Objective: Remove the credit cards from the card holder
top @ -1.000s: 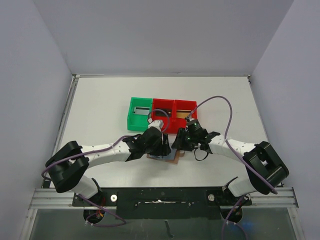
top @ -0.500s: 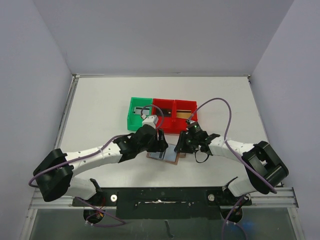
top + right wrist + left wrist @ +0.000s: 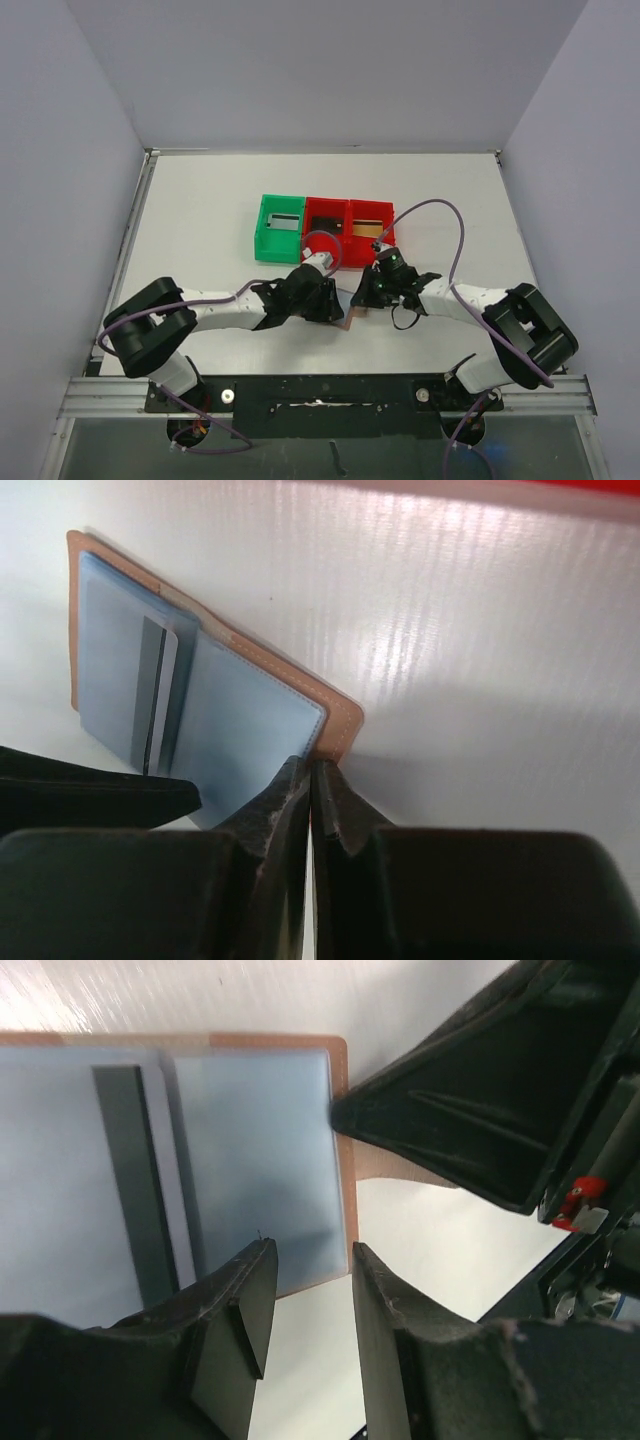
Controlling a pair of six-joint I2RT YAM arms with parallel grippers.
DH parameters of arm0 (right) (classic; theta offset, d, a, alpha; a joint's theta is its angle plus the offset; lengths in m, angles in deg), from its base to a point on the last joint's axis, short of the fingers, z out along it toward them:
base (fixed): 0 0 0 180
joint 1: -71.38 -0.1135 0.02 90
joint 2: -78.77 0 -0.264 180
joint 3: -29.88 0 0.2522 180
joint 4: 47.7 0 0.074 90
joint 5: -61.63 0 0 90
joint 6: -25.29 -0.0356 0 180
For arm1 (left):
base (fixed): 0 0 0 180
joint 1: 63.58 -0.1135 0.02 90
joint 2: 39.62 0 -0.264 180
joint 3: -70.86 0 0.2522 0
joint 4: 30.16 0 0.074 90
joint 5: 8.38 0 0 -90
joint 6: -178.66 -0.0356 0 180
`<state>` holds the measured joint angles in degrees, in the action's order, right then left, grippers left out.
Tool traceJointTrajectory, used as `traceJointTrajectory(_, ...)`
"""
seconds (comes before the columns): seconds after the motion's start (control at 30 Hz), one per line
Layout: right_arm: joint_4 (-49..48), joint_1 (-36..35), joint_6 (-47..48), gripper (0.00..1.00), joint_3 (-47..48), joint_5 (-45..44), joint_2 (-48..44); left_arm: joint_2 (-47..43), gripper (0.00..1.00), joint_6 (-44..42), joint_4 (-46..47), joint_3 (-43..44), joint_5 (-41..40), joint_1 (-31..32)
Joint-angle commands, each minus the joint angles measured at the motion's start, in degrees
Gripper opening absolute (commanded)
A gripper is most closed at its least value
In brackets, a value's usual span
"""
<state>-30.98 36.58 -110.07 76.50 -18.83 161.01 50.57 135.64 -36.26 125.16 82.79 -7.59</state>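
Observation:
The card holder [image 3: 250, 720] lies open on the white table, brown outside with pale blue-grey pockets. A card with a dark stripe [image 3: 158, 695] sticks out of its left pocket; it also shows in the left wrist view [image 3: 125, 1160]. My right gripper [image 3: 312, 770] is shut on the holder's brown edge at its far right corner. My left gripper [image 3: 312, 1260] is open, its fingers straddling the lower right corner of the holder [image 3: 250, 1150]. In the top view the left gripper [image 3: 325, 300] covers most of the holder [image 3: 349, 316], and the right gripper [image 3: 362, 297] meets it from the right.
A green bin [image 3: 277, 227] and two red bins [image 3: 325, 222] [image 3: 370, 222] stand in a row just behind the grippers. A purple cable loops above the right arm [image 3: 440, 210]. The two grippers are very close together.
My left gripper has moved right and nearer, down over the card holder, which it now mostly covers in the top view. The right gripper has stayed at the holder's right edge.

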Motion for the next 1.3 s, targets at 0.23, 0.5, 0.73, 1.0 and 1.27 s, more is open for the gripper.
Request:
traceJointTrajectory(0.23,-4.3,-3.1,11.2,0.0,0.5,9.3,2.0,-3.2,0.34,4.7,8.8,-5.6,-1.1,3.9)
traceJointTrajectory(0.5,0.2,-4.5,14.4,0.01,3.7,5.6,3.6,-3.0,0.34,6.8,11.2,-8.2,-2.7,5.3)
traceJointTrajectory(0.73,2.5,-3.0,11.2,0.09,4.9,0.1,3.3,-0.1,0.34,9.0,17.5,-9.7,-2.3,5.9)
traceJointTrajectory(1.0,4.0,1.0,10.5,0.15,5.2,-2.1,0.4,4.3,0.34,10.7,21.8,-5.7,-5.1,8.5)
traceJointTrajectory(1.27,8.6,1.0,8.4,0.32,11.4,-0.7,-7.2,-4.6,0.38,8.9,15.6,-6.5,-9.2,8.8)
